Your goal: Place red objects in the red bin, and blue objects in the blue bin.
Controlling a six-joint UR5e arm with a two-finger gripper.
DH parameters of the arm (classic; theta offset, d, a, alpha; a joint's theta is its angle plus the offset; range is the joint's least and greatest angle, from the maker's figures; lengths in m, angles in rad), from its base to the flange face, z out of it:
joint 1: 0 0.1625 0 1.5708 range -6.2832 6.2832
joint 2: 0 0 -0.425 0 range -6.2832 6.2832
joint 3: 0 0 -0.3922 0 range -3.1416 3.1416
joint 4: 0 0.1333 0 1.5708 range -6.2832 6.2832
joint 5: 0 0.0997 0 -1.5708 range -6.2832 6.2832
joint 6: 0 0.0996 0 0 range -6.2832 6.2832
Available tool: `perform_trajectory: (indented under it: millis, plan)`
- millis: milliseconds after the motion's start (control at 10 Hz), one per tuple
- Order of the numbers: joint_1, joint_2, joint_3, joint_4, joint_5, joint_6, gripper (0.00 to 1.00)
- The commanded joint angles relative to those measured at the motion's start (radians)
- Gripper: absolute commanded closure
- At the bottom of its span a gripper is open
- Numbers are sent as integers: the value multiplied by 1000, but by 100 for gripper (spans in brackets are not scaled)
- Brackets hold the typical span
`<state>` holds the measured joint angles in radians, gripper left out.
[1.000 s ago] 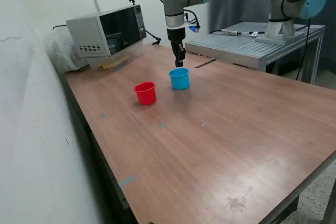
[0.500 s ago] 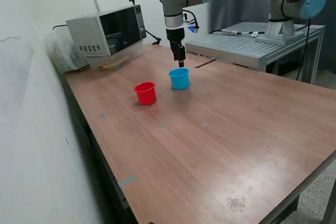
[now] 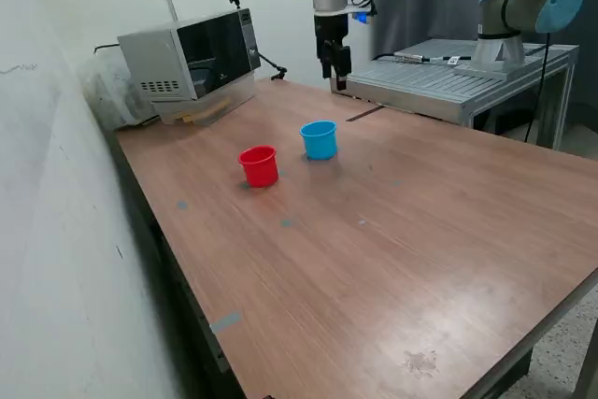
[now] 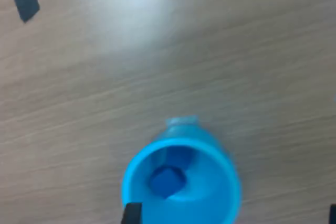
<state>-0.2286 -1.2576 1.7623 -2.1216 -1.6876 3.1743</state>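
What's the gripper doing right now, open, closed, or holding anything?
Gripper: raised above the table behind the blue cup, nothing visibly held; open. A dark blue cube lies inside the cup.

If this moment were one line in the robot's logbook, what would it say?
end effector: raised beyond blue cup | cup holds dark blue cube | red cup: upright beside

Red cup (image 3: 259,165) stands beside blue cup (image 3: 319,139) on table (image 3: 392,231).

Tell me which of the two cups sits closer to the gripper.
The light blue cup. It stands nearer the raised gripper than the red cup, which sits farther toward the exterior view's left.
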Motion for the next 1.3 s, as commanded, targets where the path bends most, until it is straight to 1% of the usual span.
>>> perform_trajectory:
  millis: [0, 100, 200, 300, 400, 500, 700, 800, 1000, 1100, 1200]
  plan:
    - [147, -215, 32, 152, 6, -1, 0]
    - [194, -261, 36, 173, 6, -1, 0]
    - [280, -345, 39, 284, 6, 1, 0]
    - [357, -397, 42, 345, 6, 3, 0]
    - [417, -443, 42, 397, 6, 6, 0]
    - [451, -476, 37, 473, 6, 9, 0]
    - [457, -493, 33, 642, 6, 10, 0]
    - [460, -493, 28, 681, 5, 10, 0]
    - [459, -497, 28, 701, 3, 9, 0]
    - [457, -497, 28, 730, 3, 9, 0]
    - [456, -497, 28, 785, 3, 9, 0]
